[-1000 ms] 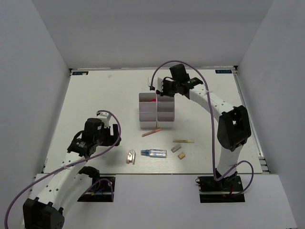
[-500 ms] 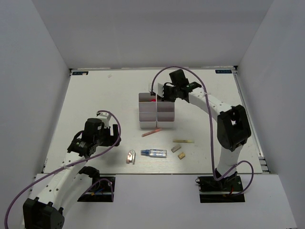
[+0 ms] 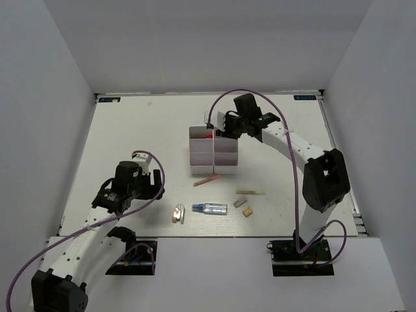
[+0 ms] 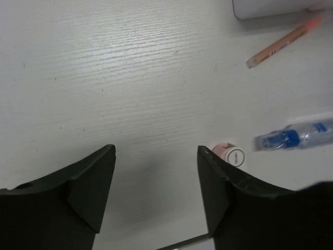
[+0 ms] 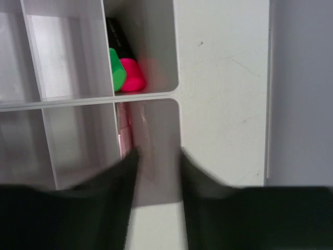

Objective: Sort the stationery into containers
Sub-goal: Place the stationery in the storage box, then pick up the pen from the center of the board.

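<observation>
Top: high overhead, facing table [image 3: 130,136]. Wrists: close, downward. Right wrist shares containers [image 5: 67,52] with top.

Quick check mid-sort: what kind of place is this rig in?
Probably a lab test cell, not an office: a white table boxed in by plain walls, the left arm and right arm bolted at its near edge, with containers and stationery.

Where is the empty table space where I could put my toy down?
The table is bare on its far left, between its left edge and the white boxes, and along the back edge. It is crowded just in front of the boxes: pink stick, silver-blue tube, yellow stick, erasers.
</observation>
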`<act>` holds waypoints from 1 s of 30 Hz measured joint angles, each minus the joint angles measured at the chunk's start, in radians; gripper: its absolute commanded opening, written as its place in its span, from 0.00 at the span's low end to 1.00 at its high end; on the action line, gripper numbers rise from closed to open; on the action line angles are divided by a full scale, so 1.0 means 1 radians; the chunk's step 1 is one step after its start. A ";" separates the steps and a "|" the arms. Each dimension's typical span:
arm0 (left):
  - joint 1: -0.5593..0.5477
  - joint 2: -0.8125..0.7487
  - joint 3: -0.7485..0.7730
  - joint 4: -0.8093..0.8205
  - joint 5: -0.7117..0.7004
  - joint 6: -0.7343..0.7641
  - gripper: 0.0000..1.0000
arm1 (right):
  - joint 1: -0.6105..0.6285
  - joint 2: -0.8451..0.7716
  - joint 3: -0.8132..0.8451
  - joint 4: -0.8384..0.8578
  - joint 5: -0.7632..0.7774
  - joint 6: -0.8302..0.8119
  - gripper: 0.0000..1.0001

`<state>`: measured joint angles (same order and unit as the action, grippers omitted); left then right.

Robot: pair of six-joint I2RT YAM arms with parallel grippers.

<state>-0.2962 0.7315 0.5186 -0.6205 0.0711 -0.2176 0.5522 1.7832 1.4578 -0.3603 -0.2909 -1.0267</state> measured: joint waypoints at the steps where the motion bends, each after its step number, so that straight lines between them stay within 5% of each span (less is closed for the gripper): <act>1: 0.000 0.000 0.000 0.001 0.004 -0.006 0.55 | 0.001 -0.008 0.000 0.002 0.000 0.002 0.09; 3: 0.000 0.001 -0.001 0.011 0.026 -0.010 0.06 | 0.001 -0.025 0.000 0.002 0.000 0.037 0.00; 4: 0.000 0.004 -0.003 0.024 0.048 -0.009 0.00 | 0.001 -0.037 0.000 0.000 0.001 0.063 0.00; 6: 0.000 0.025 -0.007 0.060 0.121 -0.009 0.02 | 0.001 -0.064 0.000 -0.004 0.009 0.148 0.08; 8: 0.000 0.066 -0.006 0.088 0.188 -0.016 0.16 | 0.000 -0.109 0.000 -0.010 0.021 0.259 0.52; 10: -0.020 0.128 0.003 0.108 0.246 -0.015 0.37 | -0.003 -0.161 0.000 -0.051 0.013 0.340 0.71; 12: -0.072 0.208 0.037 0.103 0.282 -0.006 0.57 | -0.007 -0.226 -0.016 -0.094 -0.010 0.390 0.66; 13: -0.100 0.241 0.061 0.095 0.295 0.001 0.59 | -0.010 -0.267 -0.035 -0.115 -0.030 0.406 0.51; 14: -0.127 0.276 0.094 0.084 0.309 0.009 0.59 | -0.013 -0.312 -0.074 -0.116 -0.046 0.420 0.01; 18: -0.220 0.418 0.280 0.052 0.334 0.081 0.61 | -0.021 -0.503 -0.296 -0.138 -0.080 0.467 0.00; 21: -0.272 0.496 0.359 0.059 0.328 0.145 0.57 | -0.027 -0.603 -0.437 -0.164 -0.080 0.485 0.29; 23: -0.307 0.547 0.389 0.057 0.315 0.206 0.55 | -0.036 -0.625 -0.470 -0.174 -0.080 0.490 0.39; 30: -0.451 0.773 0.510 -0.025 0.197 0.394 0.46 | -0.087 -0.658 -0.492 -0.172 -0.110 0.492 0.43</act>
<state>-0.7467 1.5043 1.0286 -0.6453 0.2680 0.1764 0.4648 1.1255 0.9661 -0.5320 -0.4011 -0.5346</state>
